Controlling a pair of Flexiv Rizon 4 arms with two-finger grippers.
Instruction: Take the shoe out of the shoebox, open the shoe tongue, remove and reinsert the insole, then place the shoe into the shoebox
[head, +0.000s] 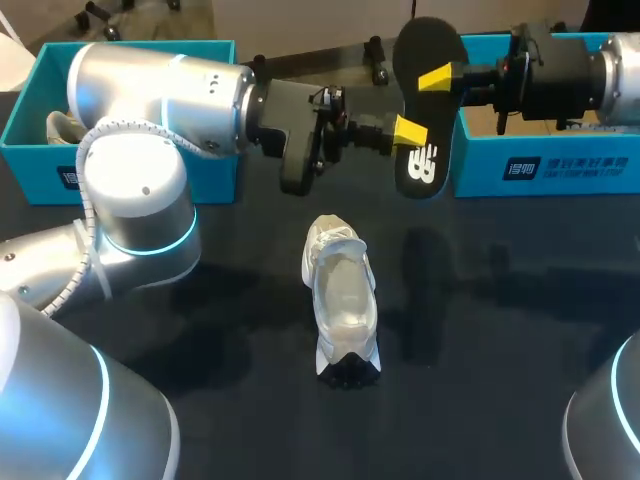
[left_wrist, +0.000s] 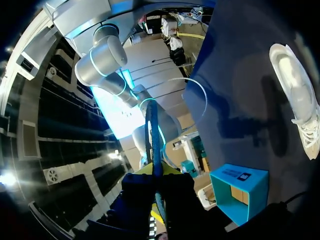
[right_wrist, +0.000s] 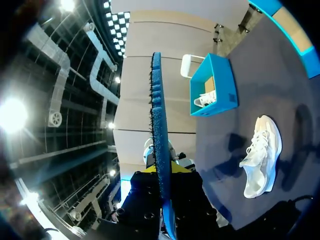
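**Two grips on one insole: settle the hand-off before you return to the shoe**

At your far left, the left shoebox (head: 30, 115) has a pale shoe lying in it; leave that alone.

Your left gripper (head: 408, 132) reaches past the middle and is clamped on the lower part of the black insole (head: 440, 112). The insole is held flat in the air, well clear of the table (head: 480, 330). The left wrist view agrees: the insole (left_wrist: 152, 135) runs edge-on straight out between the fingers.

Below it and a little to the left, the white shoe (head: 342, 295) lies alone on the table with its opening upward. Neither arm touches it.

From the right, your right gripper (head: 437, 78) pinches the same insole higher up. Its wrist view likewise shows the insole (right_wrist: 157, 110) edge-on between the fingers. The right shoebox (head: 560, 165) stands just behind.

- **Release first:** With both arms closed on one thin, bendy piece, any uneven motion will likely twist or crease it. Let one gripper go before the other travels.
- **Steady the shoe:** Use the freed arm to hold the shoe, since it looks light and may skid when pushed.
- **Clear the opening:** Hold the tongue out of the way.
- **Reinsert:** Bring the insole down at a shallow angle, front end first, and slide it forward. Then press the heel flat.
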